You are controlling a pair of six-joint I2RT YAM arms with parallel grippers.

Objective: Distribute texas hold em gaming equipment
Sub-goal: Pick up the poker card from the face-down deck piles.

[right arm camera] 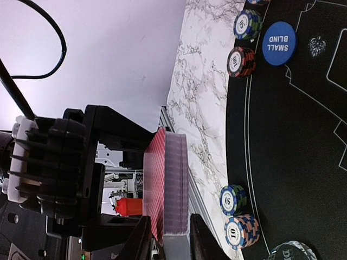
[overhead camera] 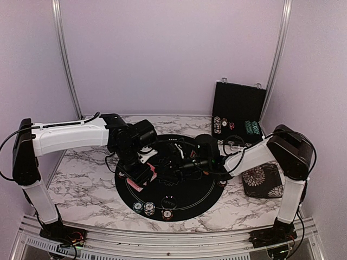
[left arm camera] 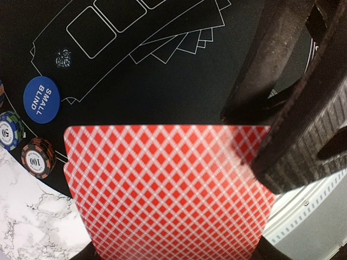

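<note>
Left fingers (right arm camera: pixel 119 130) clamp red-backed card deck (left arm camera: pixel 162 189) over left side of black mat (overhead camera: pixel 195 197); right fingers (left arm camera: pixel 268 65) straddle its edge, grip unclear.

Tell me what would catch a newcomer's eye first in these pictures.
The red-backed deck, clamped in the left fingers above the round black mat, dominates the left wrist view. Next comes the blue SMALL BLIND button beside striped chips at the mat's edge. At back right, an open black case holds chip stacks.
</note>
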